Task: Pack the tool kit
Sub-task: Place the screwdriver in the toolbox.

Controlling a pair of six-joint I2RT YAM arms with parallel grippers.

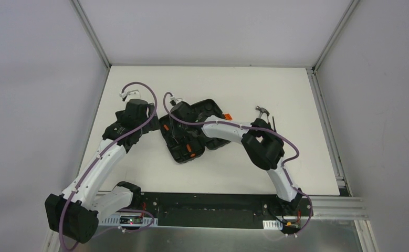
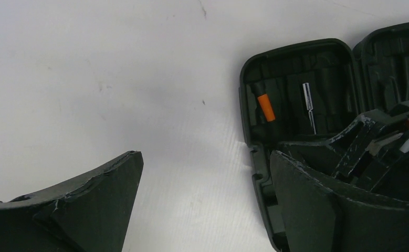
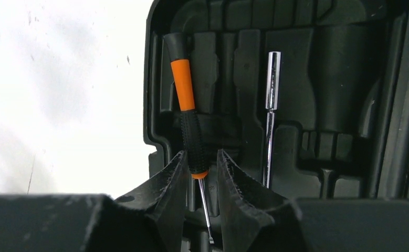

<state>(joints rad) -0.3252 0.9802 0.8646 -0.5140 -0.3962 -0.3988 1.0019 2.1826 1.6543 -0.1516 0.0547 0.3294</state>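
Note:
The black tool kit case lies open at mid-table, showing its moulded slots. An orange-and-black screwdriver lies in a slot along the left half's edge, and its orange band shows in the left wrist view. My right gripper reaches over that half. Its fingers narrowly flank the handle's lower end, with a thin gap on the right side. A chrome bit holder lies in the neighbouring slot. My left gripper hangs wide open and empty over bare table left of the case.
A hammer and a thin dark tool lie on the table right of the case, beside my right arm's elbow. A small orange latch sticks out of the case's right edge. White walls close in the table on three sides.

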